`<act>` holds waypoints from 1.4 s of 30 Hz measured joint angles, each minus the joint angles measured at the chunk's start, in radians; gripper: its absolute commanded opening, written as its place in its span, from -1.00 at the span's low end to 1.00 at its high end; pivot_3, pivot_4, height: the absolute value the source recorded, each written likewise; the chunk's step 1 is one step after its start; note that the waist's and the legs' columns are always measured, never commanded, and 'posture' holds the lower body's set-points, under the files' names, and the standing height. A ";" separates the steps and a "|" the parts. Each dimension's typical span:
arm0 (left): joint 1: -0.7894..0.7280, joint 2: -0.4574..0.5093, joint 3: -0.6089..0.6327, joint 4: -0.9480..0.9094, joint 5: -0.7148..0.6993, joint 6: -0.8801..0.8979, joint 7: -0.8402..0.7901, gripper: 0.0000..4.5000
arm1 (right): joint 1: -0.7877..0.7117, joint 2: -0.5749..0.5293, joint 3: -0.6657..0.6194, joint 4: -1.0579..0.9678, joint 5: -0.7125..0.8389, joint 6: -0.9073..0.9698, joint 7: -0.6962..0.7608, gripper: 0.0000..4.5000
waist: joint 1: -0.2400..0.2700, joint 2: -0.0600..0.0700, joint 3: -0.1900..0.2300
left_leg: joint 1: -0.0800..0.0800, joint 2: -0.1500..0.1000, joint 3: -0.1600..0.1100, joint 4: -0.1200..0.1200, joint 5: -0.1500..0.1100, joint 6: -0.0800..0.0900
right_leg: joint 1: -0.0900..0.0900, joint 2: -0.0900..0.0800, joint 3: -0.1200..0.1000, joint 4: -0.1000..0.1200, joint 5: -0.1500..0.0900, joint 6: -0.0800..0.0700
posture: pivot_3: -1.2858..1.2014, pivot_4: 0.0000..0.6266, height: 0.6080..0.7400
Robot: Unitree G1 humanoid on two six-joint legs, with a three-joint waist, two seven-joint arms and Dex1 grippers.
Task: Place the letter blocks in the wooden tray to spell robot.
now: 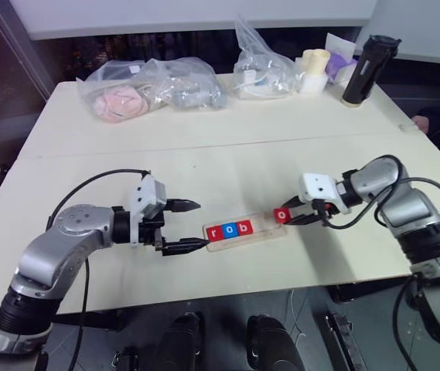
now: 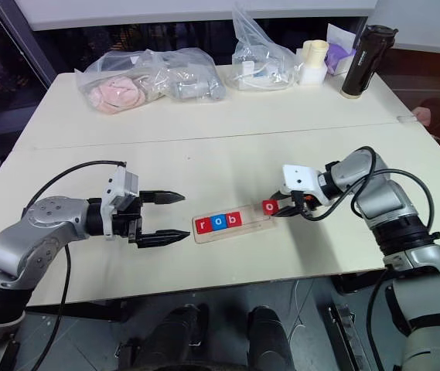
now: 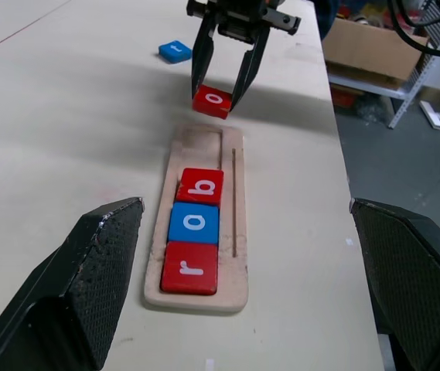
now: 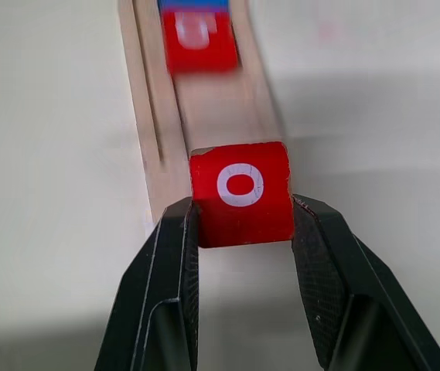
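Observation:
The wooden tray (image 1: 266,223) lies near the table's front edge. It holds three letter blocks in a row: a red r (image 1: 213,233), a blue o (image 1: 230,229) and a red b (image 1: 246,227). My right gripper (image 1: 285,216) is shut on a red o block (image 4: 240,193), held just above the tray's empty right end. A blue block (image 3: 175,51) lies flat on the table beyond the right gripper; its letter is unreadable. My left gripper (image 1: 201,224) is open and empty, pointing at the tray's left end a short way off.
Along the table's back edge lie clear plastic bags (image 1: 151,90) with soft items, another bag (image 1: 260,66), white cups (image 1: 313,69), a purple pack (image 1: 342,63) and a black bottle (image 1: 368,69). A seam (image 1: 204,147) crosses the tabletop.

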 measured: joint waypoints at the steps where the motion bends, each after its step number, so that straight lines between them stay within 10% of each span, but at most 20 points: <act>1: 0.000 0.000 0.000 -0.001 0.000 0.000 0.000 1.00 | 0.000 0.012 0.008 -0.010 0.000 0.010 -0.003 -0.51 | 0.000 0.000 0.000 | 0.000 0.000 0.000 0.000 0.000 0.000 | 0.000 0.000 0.000 0.000 0.000 0.000 | 0.03 -0.52 0.77; 42: 0.028 0.000 0.002 -0.037 -0.020 0.005 0.035 1.00 | -0.001 0.093 0.054 0.008 -0.056 0.031 -0.024 -0.51 | -0.002 0.000 0.000 | 0.000 0.000 0.000 0.000 0.000 0.000 | 0.000 0.002 0.000 0.000 0.000 0.001 | 0.03 -0.52 0.77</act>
